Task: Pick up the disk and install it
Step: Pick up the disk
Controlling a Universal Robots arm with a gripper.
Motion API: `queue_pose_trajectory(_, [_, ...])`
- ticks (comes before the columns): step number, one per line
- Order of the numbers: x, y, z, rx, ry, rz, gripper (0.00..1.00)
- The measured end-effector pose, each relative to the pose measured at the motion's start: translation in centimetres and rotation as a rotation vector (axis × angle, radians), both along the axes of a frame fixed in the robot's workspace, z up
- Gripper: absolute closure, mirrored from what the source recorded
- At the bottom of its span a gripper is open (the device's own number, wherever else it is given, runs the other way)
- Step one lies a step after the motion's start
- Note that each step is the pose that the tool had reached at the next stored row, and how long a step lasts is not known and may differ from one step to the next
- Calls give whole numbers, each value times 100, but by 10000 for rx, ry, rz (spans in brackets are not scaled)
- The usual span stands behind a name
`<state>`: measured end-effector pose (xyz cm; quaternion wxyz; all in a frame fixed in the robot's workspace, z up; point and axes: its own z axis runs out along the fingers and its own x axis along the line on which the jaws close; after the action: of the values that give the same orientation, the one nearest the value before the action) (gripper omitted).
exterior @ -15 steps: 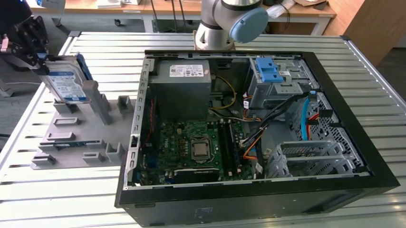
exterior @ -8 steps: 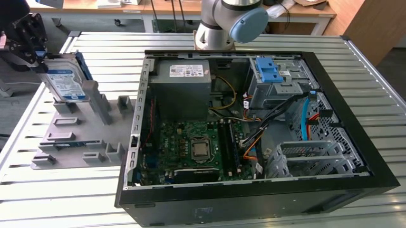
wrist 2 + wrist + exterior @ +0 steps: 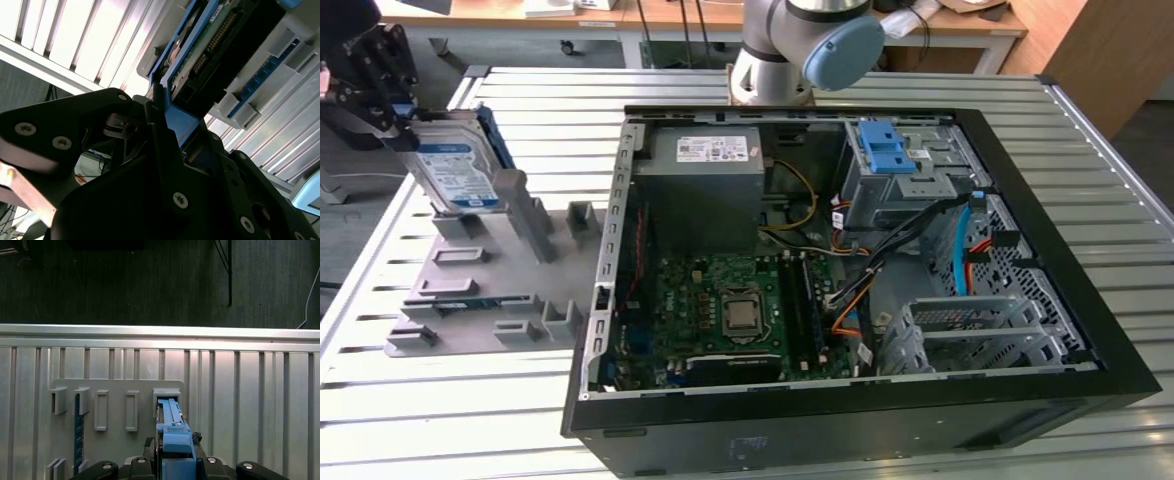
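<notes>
Gripper pinching disk tight by blue bracket, holding it on edge at grey fixture, exterior view's left. Exterior view showing label; second wrist view showing circuit board.

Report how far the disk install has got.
Done: the gripper is closed on the disk by its blue bracket. In hand: the disk stands upright at its slot in the grey holder, at the exterior view's left. Left: it is not yet in the computer case with the drive cage.
</notes>
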<state>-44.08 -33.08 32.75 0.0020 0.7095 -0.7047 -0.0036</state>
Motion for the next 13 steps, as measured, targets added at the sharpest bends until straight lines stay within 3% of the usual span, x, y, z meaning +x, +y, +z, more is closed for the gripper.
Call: queue_pose_trajectory(13, [0, 0, 85, 10, 2, 0, 64])
